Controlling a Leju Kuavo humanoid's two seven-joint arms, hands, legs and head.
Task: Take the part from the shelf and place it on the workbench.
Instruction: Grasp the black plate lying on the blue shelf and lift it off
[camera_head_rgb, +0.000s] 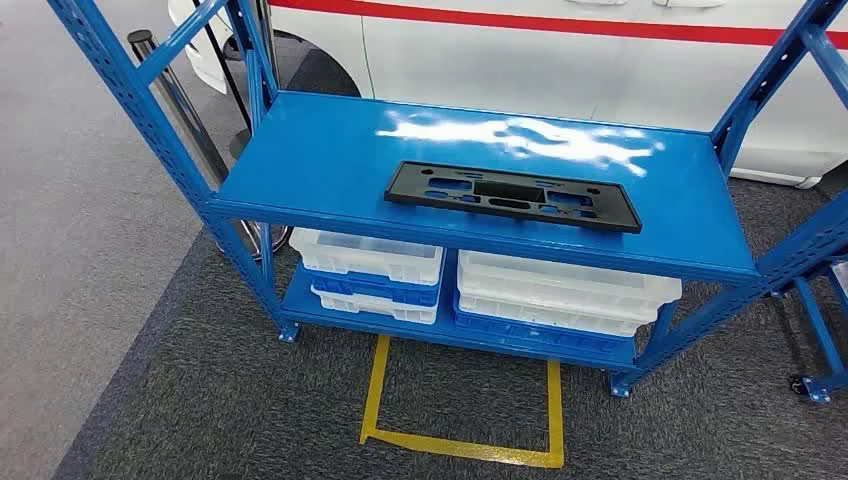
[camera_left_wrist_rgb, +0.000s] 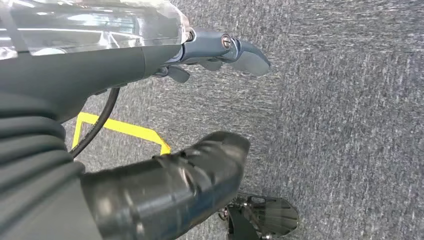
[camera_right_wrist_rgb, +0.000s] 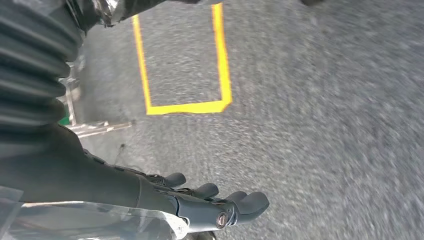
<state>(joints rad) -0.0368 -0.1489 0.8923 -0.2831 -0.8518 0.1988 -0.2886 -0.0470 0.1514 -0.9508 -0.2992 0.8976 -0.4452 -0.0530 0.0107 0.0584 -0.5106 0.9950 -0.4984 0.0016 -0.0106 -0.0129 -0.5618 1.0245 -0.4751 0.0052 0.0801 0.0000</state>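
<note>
Black and flat, the part (camera_head_rgb: 513, 196) lies on the top board of the blue shelf (camera_head_rgb: 300, 150), toward its front edge, untouched. White bins (camera_head_rgb: 370, 258) sit stacked on the lower level, and yellow tape (camera_head_rgb: 460, 445) marks a box on the grey carpet just in front. The left hand (camera_left_wrist_rgb: 220, 55) and right hand (camera_right_wrist_rgb: 210, 200) hang over the carpet, fingers loosely apart, holding nothing.

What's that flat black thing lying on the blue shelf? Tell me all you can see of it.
The black part is a long, flat rectangular panel, matte and plastic-looking, pierced by several slots and cut-outs through which the blue shows. It lies flat, slightly askew, near the front middle of the blue shelf's top deck. Nothing else touches it.
</note>
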